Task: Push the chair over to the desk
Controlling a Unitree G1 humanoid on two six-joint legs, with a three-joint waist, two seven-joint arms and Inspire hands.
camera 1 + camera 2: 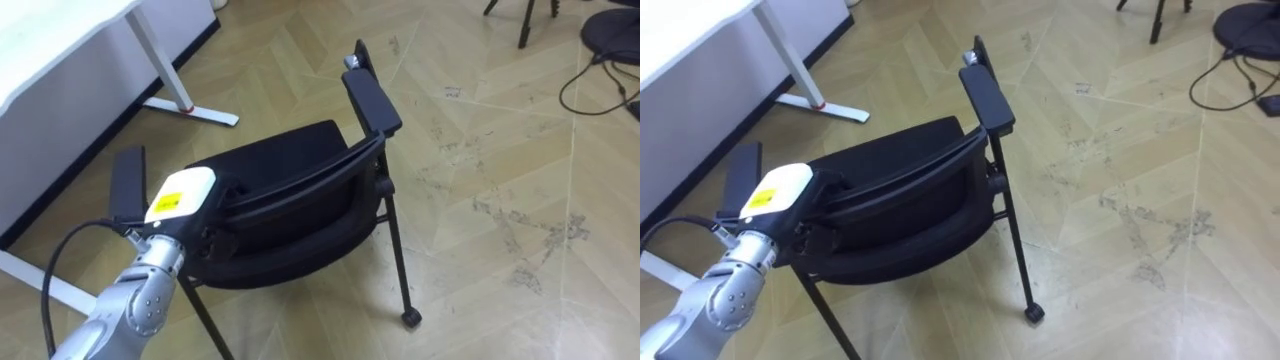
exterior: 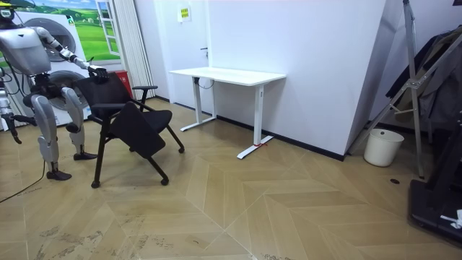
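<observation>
A black chair [image 1: 300,215] [image 2: 126,115] with two armrests and small castors stands on the wood floor just in front of me, its backrest nearest to me. My left hand [image 1: 183,197] [image 1: 775,192] reaches in from the lower left and rests at the top edge of the backrest; its fingers blend into the black frame. In the room view I stand behind the chair at the left, left arm stretched out to it. My right hand [image 2: 6,108] hangs low at the room view's left edge.
A white desk [image 1: 60,35] [image 2: 227,74] stands against the wall to my left, its foot [image 1: 195,110] near the chair. Tripod legs and dark cables [image 1: 600,75] lie at the far right. A white bin [image 2: 382,146] and a rack stand at the room view's right.
</observation>
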